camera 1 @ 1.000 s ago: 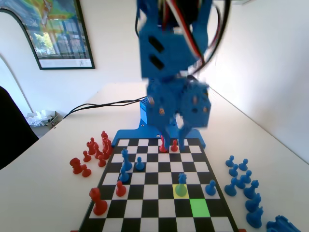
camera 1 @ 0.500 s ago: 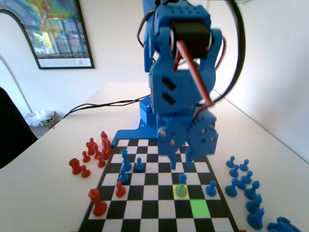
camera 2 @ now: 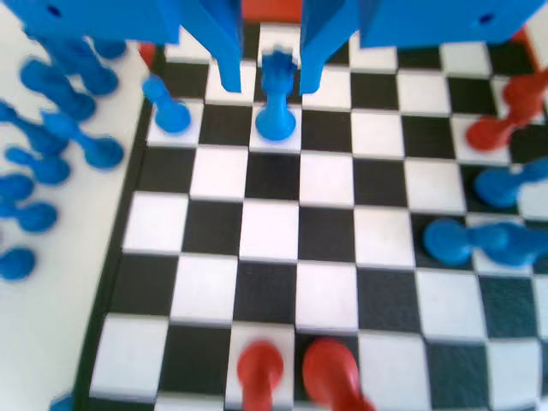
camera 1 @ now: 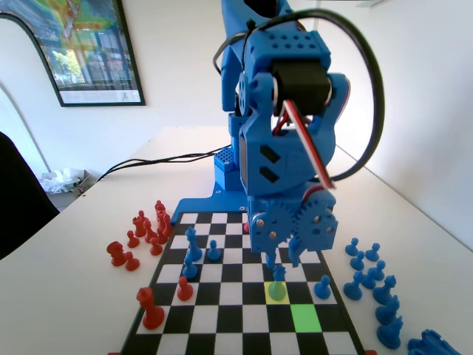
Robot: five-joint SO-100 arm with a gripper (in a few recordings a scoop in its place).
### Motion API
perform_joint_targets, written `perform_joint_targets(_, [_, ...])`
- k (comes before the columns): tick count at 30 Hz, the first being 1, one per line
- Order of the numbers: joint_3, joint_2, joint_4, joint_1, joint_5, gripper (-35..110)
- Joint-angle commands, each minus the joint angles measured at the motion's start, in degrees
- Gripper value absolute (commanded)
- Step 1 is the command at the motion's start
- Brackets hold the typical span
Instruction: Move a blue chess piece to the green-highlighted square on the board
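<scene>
The blue chess piece (camera 1: 278, 282) with a crowned head stands on the yellow-highlighted square, its lower part tinted greenish. The green-highlighted square (camera 1: 305, 318) lies one square nearer the camera and to the right on the board (camera 1: 222, 318). My gripper (camera 1: 283, 258) hangs just above the piece's head, nearly shut. In the wrist view the piece (camera 2: 276, 101) stands between the two jaws, and the gripper (camera 2: 269, 84) is nearly shut around its crown without touching it.
A blue pawn (camera 1: 323, 287) stands right of the piece. Other blue pieces (camera 1: 193, 250) are on the board's left part, red pieces (camera 1: 151, 308) at front left. Captured blue pieces (camera 1: 373, 285) lie right of the board, red ones (camera 1: 144, 225) left.
The arm has swung forward and down over the board, bringing the nearly shut gripper from the far rows to just above the blue chess piece.
</scene>
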Motion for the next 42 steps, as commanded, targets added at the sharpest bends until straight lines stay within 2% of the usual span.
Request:
perform_joint_targets(1, [-2.5,1.1,0.5,-0.3,-1.1,11])
perform_joint_targets(20, [-1.9,0.3,-1.9,1.1,-2.2,10])
perform_joint_targets(25, [-1.8,0.3,-2.6,1.1,-2.7,1])
perform_joint_targets(30, [-1.7,0.4,-2.9,0.7,-2.0,1])
perform_joint_targets(42, [-15.1,0.5,9.8,-0.4,2.5,1])
